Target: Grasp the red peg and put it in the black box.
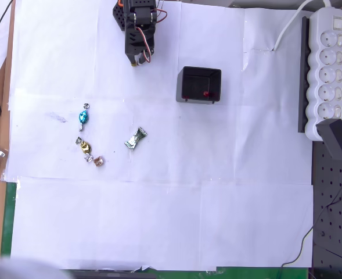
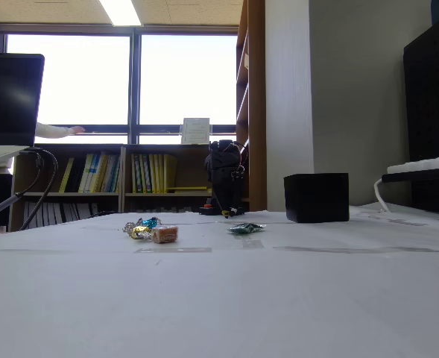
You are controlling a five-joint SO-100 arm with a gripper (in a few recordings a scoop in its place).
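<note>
A tiny dark red round peg (image 1: pixel 205 93) was seen lying inside the small square black plastic open-top box (image 1: pixel 199 72), near its lower wall in the overhead view; a second red speck beside it could not be identified. The black two-finger gripper (image 1: pixel 138 58) was folded back near the arm's base, well apart from the box, and whether its jaws were parted or closed could not be told. The peg was judged light, stiff and apt to roll, best pinched across its round sides. Most of the foil-wrapped candies (image 1: pixel 83 117) lay close together on the white paper-covered table (image 1: pixel 217 203).
</note>
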